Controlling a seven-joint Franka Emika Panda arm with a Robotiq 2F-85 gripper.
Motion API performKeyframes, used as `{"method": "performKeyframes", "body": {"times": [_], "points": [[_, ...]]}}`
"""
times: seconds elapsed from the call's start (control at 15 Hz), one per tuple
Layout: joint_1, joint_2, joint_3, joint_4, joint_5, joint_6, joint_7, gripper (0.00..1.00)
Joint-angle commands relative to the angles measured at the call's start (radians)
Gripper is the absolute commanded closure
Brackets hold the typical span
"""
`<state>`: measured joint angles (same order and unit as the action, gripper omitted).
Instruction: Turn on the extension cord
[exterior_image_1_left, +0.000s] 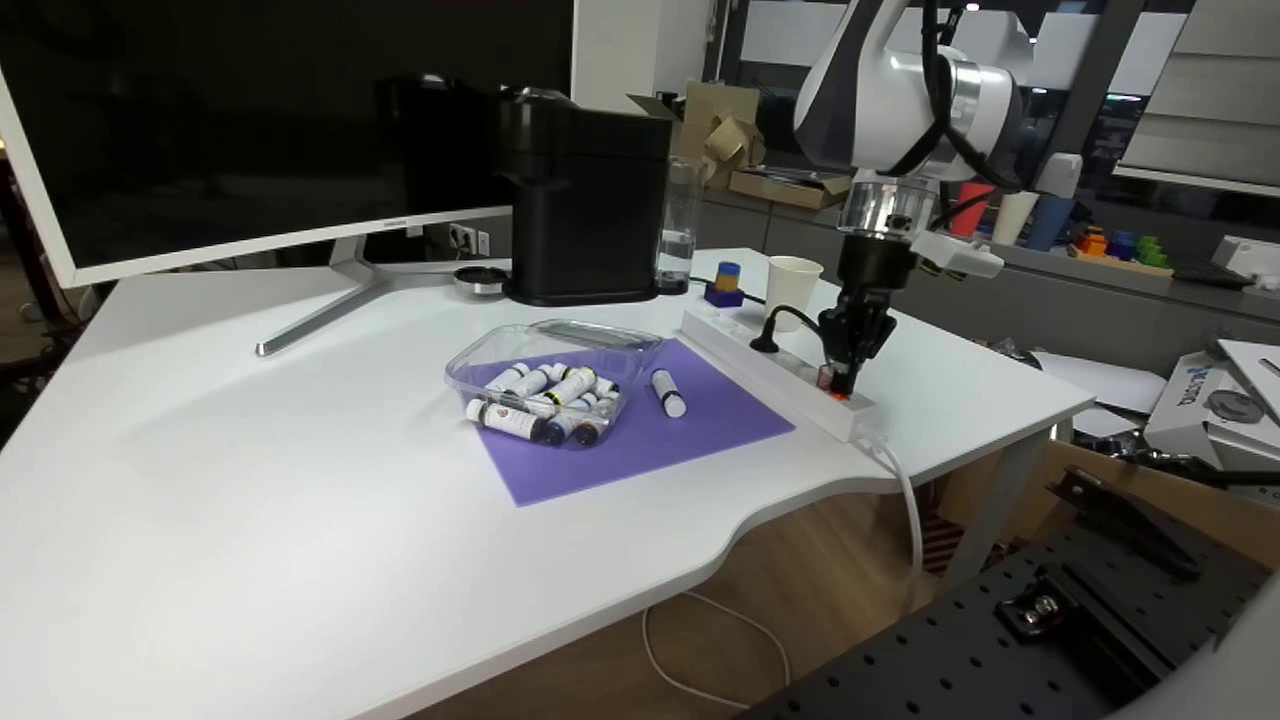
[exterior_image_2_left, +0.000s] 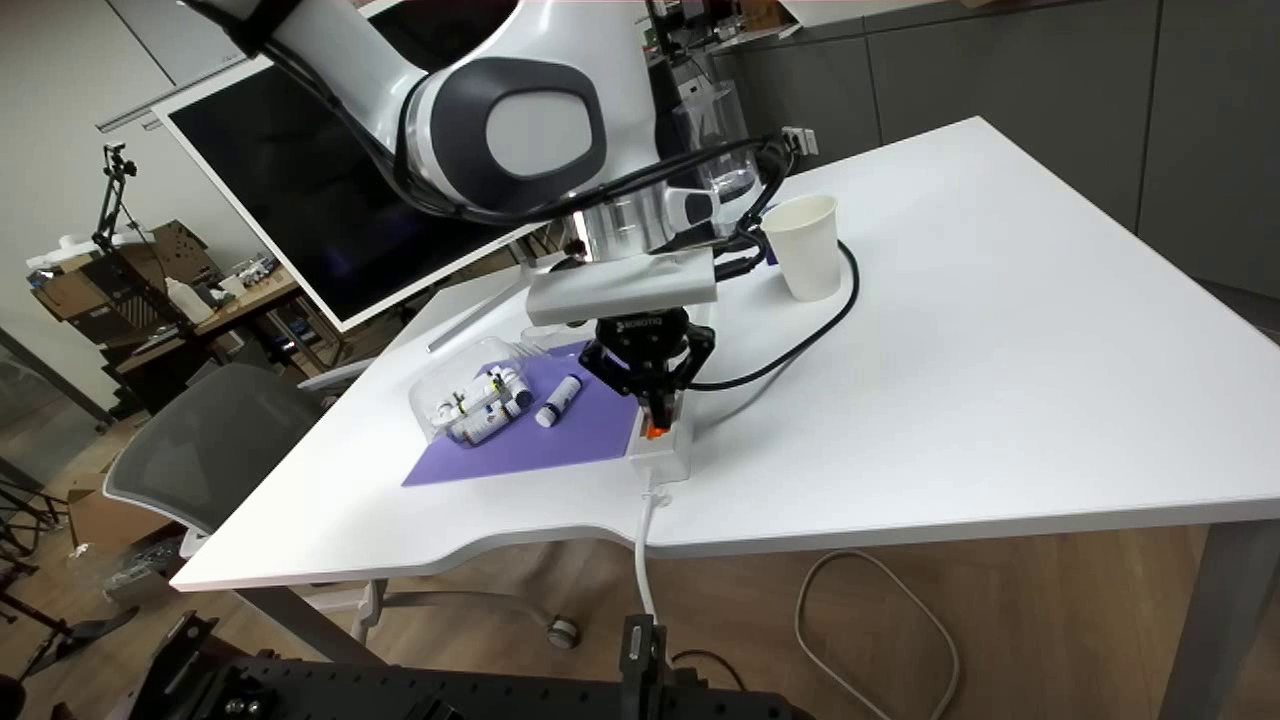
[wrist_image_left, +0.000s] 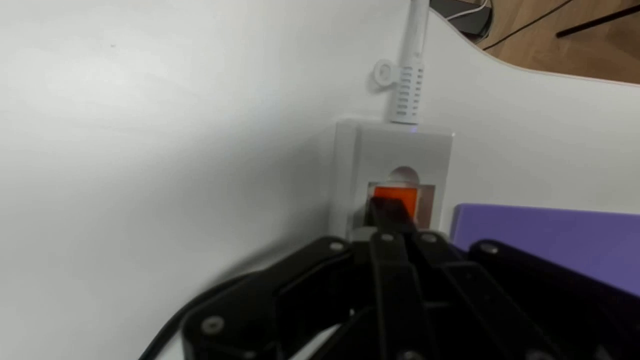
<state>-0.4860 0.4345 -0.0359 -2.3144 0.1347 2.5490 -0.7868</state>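
Note:
The extension cord (exterior_image_1_left: 745, 368) is a long white power strip lying on the white table; it also shows in an exterior view (exterior_image_2_left: 662, 466) and in the wrist view (wrist_image_left: 400, 145). Its red-orange switch (wrist_image_left: 406, 193) is at the end where the white cable (wrist_image_left: 417, 40) leaves; it looks bright orange. My gripper (wrist_image_left: 392, 207) is shut with nothing between its fingers and points down at the switch. The fingertips cover part of the switch; whether they press it I cannot tell. The gripper is over the same end in both exterior views (exterior_image_1_left: 840, 385) (exterior_image_2_left: 660, 418).
A black plug (exterior_image_1_left: 765, 342) with a black cable sits in the strip. A white paper cup (exterior_image_1_left: 792, 285) stands beside it. A purple mat (exterior_image_1_left: 640, 455) bears a loose marker (exterior_image_1_left: 668, 392) and a clear box (exterior_image_1_left: 470, 375) of markers. A black machine (exterior_image_1_left: 590, 200) and monitor (exterior_image_1_left: 250, 120) stand behind.

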Motion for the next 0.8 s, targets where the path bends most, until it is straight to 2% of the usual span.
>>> {"method": "performKeyframes", "body": {"times": [0.0,0.07,0.13,0.2,0.33,0.73], "points": [[0.045,-0.124,-0.027,-0.118,-0.029,0.069,-0.01,1.0],[0.058,-0.168,-0.035,-0.155,-0.042,0.08,-0.005,1.0],[0.071,-0.206,-0.043,-0.186,-0.054,0.088,0.0,0.74],[0.084,-0.256,-0.051,-0.22,-0.062,0.084,0.007,0.73],[0.106,-0.353,-0.068,-0.272,-0.07,0.049,0.002,0.61],[0.168,-0.58,-0.155,-0.338,-0.191,-0.075,0.122,0.19]]}}
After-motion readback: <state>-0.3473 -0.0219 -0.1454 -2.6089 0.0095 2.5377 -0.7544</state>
